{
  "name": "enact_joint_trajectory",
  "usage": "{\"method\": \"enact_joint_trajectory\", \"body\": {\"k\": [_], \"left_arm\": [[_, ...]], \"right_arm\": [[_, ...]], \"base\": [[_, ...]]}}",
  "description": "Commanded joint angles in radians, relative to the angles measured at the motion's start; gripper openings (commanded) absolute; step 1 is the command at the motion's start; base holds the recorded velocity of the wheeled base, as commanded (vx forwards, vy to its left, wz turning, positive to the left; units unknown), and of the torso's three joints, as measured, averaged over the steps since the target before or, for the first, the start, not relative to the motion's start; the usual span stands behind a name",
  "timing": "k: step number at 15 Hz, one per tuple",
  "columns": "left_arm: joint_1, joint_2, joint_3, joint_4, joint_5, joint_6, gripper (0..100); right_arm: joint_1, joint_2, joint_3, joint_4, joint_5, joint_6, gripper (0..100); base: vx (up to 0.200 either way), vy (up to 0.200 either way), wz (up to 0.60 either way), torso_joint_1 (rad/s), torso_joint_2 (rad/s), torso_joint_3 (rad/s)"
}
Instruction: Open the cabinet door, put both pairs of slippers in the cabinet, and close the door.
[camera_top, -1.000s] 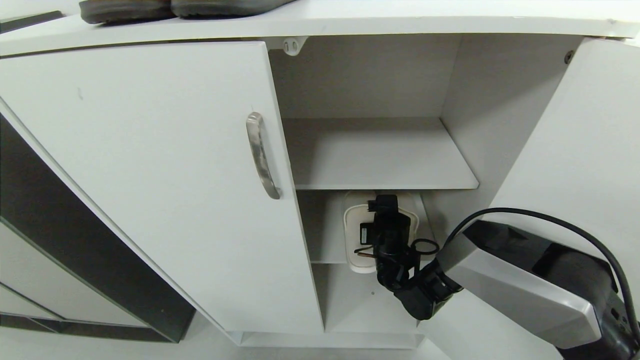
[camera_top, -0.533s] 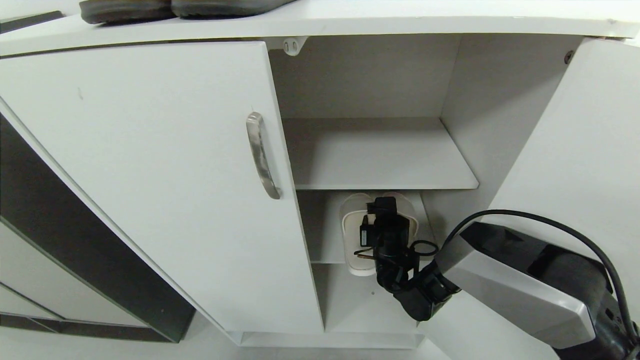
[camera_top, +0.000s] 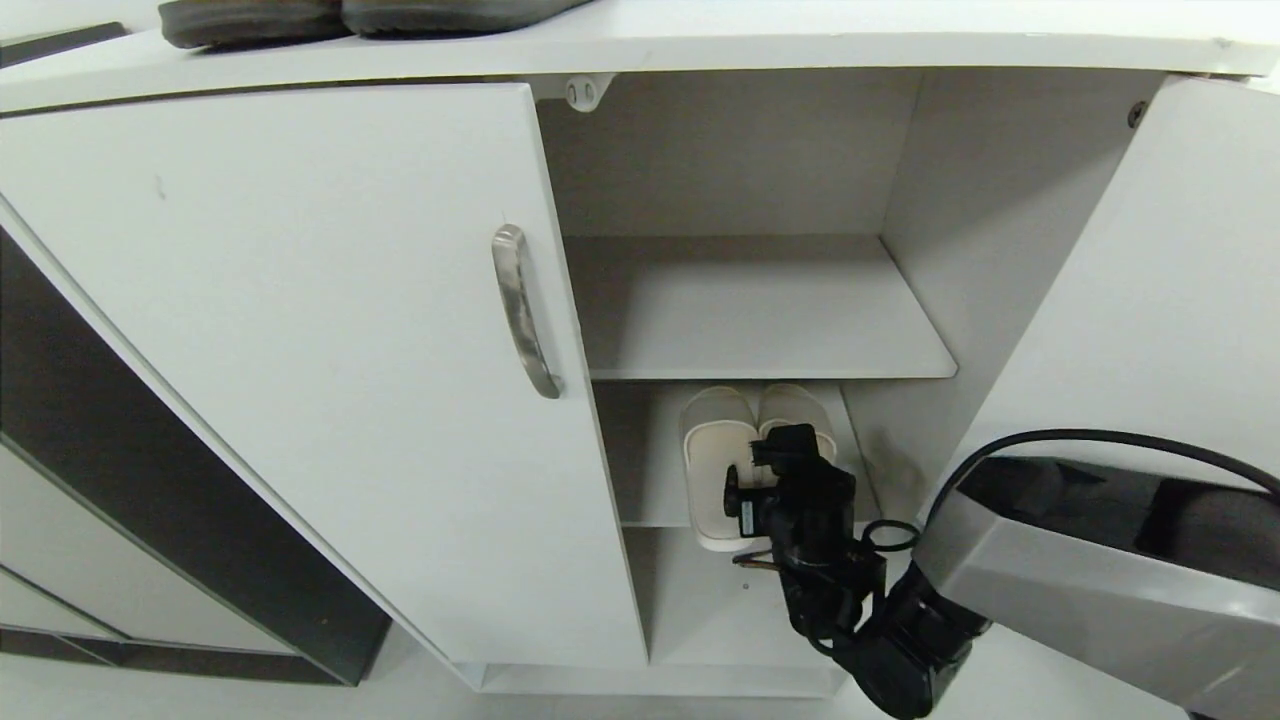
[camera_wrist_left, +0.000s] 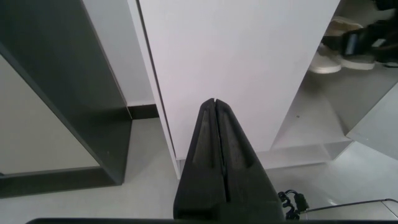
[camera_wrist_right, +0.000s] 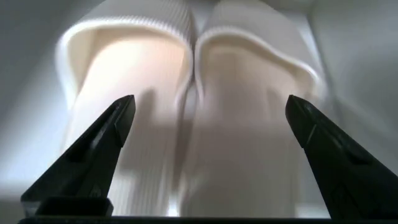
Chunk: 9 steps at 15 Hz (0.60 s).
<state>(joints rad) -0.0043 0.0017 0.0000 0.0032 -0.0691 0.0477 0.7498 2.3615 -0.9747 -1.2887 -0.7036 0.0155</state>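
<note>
A pair of white slippers (camera_top: 718, 462) lies side by side on the lower shelf inside the cabinet, toes inward. My right gripper (camera_top: 775, 462) hovers just in front of their heels, open, with nothing between its fingers; in the right wrist view the right gripper (camera_wrist_right: 210, 104) frames both white slippers (camera_wrist_right: 249, 124). A dark pair of slippers (camera_top: 340, 15) rests on the cabinet top at the far left. The right door (camera_top: 1150, 290) stands open; the left door (camera_top: 300, 350) with its metal handle (camera_top: 522, 310) is closed. My left gripper (camera_wrist_left: 214, 106) is shut, low in front of the left door (camera_wrist_left: 236, 50).
The upper shelf (camera_top: 750, 310) and the bottom compartment (camera_top: 710, 600) hold nothing. A dark panel (camera_top: 150, 500) runs beside the cabinet on the left. The floor (camera_wrist_left: 143, 180) lies below the left gripper.
My right arm has drawn back out of the cabinet, toward me, uncovering the white slippers, which stay on the shelf.
</note>
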Motion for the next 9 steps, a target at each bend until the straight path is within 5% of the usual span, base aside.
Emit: {"method": "enact_joint_trajectory", "body": {"k": [1, 9], "left_arm": [[0.000, 0.001, 0.000, 0.000, 0.000, 0.000, 0], [0.000, 0.001, 0.000, 0.000, -0.001, 0.000, 0]], "right_arm": [[0.074, -0.140, 0.217, -0.113, 0.001, 0.001, 100], [0.088, -0.094, 0.238, -0.147, 0.004, -0.003, 100]], "base": [[0.000, 0.000, 0.00, 0.000, 0.00, 0.000], [-0.175, 0.000, 0.00, 0.001, 0.00, 0.001]]}}
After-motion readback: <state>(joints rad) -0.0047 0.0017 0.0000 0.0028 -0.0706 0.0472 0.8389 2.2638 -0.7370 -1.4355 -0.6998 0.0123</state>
